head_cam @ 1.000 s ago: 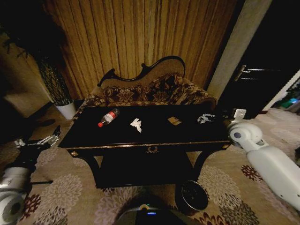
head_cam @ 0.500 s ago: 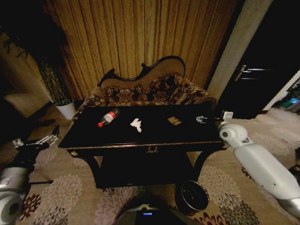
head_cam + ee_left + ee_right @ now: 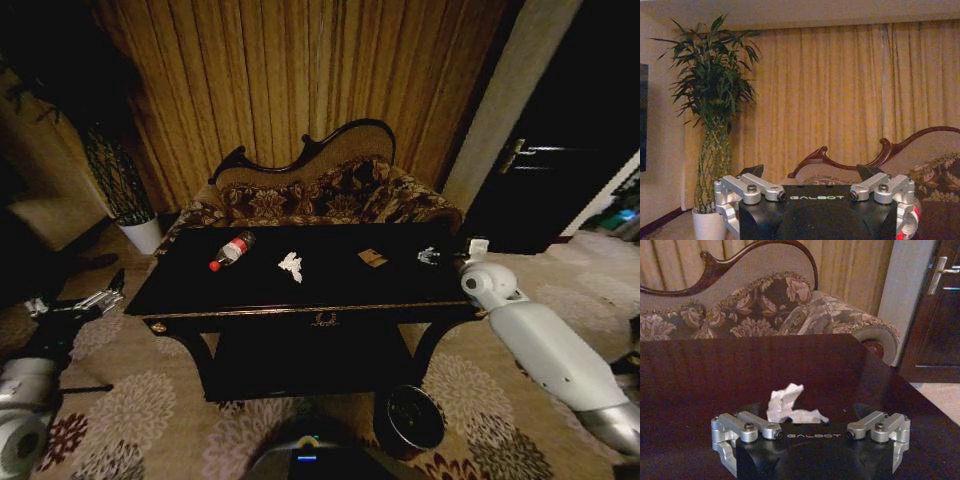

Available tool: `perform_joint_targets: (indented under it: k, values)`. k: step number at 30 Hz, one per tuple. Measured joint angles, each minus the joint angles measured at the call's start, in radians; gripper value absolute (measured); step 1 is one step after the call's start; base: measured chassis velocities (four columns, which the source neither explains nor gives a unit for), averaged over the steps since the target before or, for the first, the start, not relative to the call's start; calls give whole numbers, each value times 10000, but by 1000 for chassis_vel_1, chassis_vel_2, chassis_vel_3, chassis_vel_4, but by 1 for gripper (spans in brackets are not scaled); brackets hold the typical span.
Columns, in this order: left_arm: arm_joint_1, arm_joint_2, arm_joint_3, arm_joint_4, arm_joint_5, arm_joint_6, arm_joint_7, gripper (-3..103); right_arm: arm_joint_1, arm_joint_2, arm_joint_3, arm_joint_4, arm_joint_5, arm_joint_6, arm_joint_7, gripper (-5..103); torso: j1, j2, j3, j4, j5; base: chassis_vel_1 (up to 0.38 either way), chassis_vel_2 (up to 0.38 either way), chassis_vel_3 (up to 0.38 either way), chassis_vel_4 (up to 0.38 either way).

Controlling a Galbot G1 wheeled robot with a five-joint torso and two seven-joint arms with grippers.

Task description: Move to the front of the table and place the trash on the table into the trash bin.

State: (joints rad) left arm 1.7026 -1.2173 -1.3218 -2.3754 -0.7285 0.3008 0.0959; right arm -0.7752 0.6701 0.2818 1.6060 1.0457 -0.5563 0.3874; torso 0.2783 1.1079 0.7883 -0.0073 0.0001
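The right gripper (image 3: 430,257) has moved in over the right end of the worktop (image 3: 300,285) since 1 s ago, and the arm behind it now lies lower and closer to the corner; the left gripper (image 3: 103,293) has barely shifted and is held up high off the worktop's left end, above the carpet (image 3: 140,410). In the right wrist view the fingers stand wide apart, with a crumpled white scrap (image 3: 790,405) between them on the glossy black surface; whether they touch it cannot be told, and in the head view the scrap is largely hidden by the gripper. The left fingers are also spread wide and hold nothing. On the worktop lie 3 further pieces of trash: the clear bottle (image 3: 231,250) with red label towards the left, the crumpled white paper (image 3: 291,265) near the middle, and a small tan wrapper (image 3: 372,258) right of it. The trash bin (image 3: 413,416) stands on the carpet by the right front leg. The floral sofa (image 3: 320,195) stands directly behind, the potted plant (image 3: 125,190) at the left.
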Motion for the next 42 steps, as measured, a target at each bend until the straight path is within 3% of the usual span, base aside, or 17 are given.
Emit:
perform_joint_targets:
  k: [8, 10, 13, 15, 19, 22, 23, 26, 27, 33, 42]
  values:
    - [-28, -11, 36, 18, 9, -10, 2, 100, -97, -13, 93, 157, 107, -84, 14, 101, 0, 0, 0, 2, -2, 0, 0, 0, 0]
    - [-17, -25, 36, 23, 10, -15, 2, 100, -137, -12, 97, 208, 113, -129, 52, 91, 0, 0, 0, 3, -1, 0, 0, 0, 0]
    - [0, -26, 33, 23, 10, -22, 3, 100, -178, -12, 118, 238, 104, -164, 65, 86, 0, 0, 0, 2, -1, 0, 0, 0, 0]
    - [5, -25, 23, 29, 9, -29, 5, 100, -270, -28, 153, 301, 66, -211, 67, 75, 0, 0, 0, 2, -1, 0, 0, 0, 0]
    - [-4, -18, 27, 35, 6, -40, 7, 100, -335, -46, 202, 344, 42, -215, 67, 65, -1, 0, 0, 2, -1, 0, 0, 0, 0]
    - [-45, -2, 47, 36, 6, -45, 12, 100, -355, -81, 231, 372, 41, -213, 69, 48, 0, 0, 0, 2, -1, 0, 0, 0, 0]
    - [-45, -2, 47, 36, 6, -45, 12, 100, -355, -81, 231, 372, 41, -213, 69, 48, 0, 0, 0, 2, -1, 0, 0, 0, 0]
    - [-67, 25, 62, 63, 2, -47, 16, 100, -378, -125, 260, 405, 41, -193, 74, 32, -1, 0, 0, 2, -1, 0, 0, 0, 0]
    - [-67, 25, 62, 63, 2, -47, 16, 100, -378, -125, 260, 405, 41, -193, 74, 32, -1, 0, 0, 2, -1, 0, 0, 0, 0]
    - [-60, 40, 58, 93, -10, -71, 25, 100, -487, -140, 323, 461, 36, -154, 77, 5, 0, 0, 0, 2, -1, 0, 0, 0, 0]
    - [-80, 61, 55, 118, -38, -90, 30, 100, -762, -201, 544, 697, 52, -65, 82, 0, 0, 0, 0, 2, -1, 0, 0, 0, 0]
